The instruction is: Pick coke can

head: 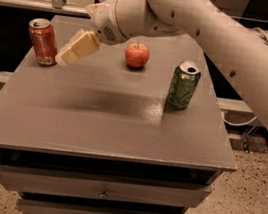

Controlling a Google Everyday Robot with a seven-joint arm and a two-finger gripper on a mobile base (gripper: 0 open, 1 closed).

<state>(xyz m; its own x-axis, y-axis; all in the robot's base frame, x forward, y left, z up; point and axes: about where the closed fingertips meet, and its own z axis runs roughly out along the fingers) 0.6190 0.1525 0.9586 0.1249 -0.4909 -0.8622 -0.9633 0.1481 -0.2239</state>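
Observation:
The coke can (42,41) is red-orange with a silver top. It stands upright at the far left of the grey table (106,125). My gripper (65,57) is cream-coloured and hangs from the white arm, pointing down and left. Its tip is just right of the can's lower half, close to it, and I cannot tell whether they touch. Nothing shows in the gripper's hold.
A red apple (137,55) sits at the back middle of the table. A green can (183,85) stands upright to the right. The white arm (221,37) reaches in from the right above them. Drawers (102,192) are below the tabletop.

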